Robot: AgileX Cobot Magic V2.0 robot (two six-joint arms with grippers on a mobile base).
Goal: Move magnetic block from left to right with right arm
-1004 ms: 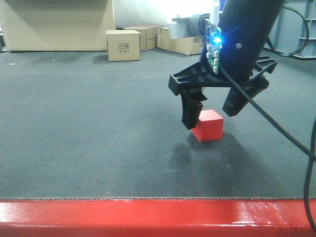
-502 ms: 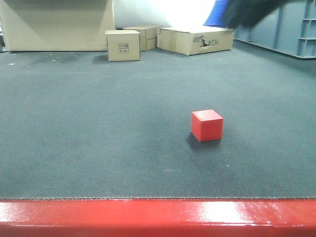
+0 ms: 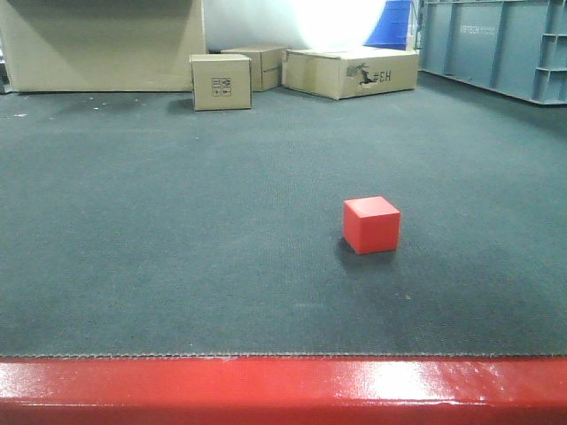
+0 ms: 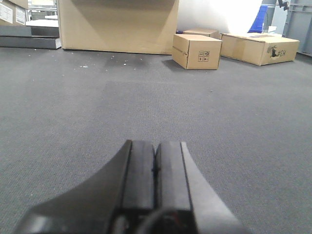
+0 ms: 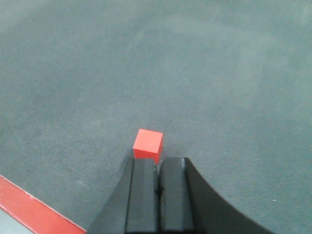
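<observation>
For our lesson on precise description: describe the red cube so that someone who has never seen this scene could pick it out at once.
Start at the wide dark grey carpet with its glossy red front edge. Right of centre, alone on the carpet, sits the red cube. Unlike the brown cardboard boxes far behind, it is small, plain and bright red.

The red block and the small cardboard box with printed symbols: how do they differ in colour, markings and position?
Colour: the red block is bright red; the small cardboard box is brown.
Markings: the block's faces are plain; the box carries black printed symbols on its front.
Position: the block sits alone near the red front edge; the box stands far back, close to other cardboard boxes.
Both are box-shaped and rest on the same dark carpet.
</observation>
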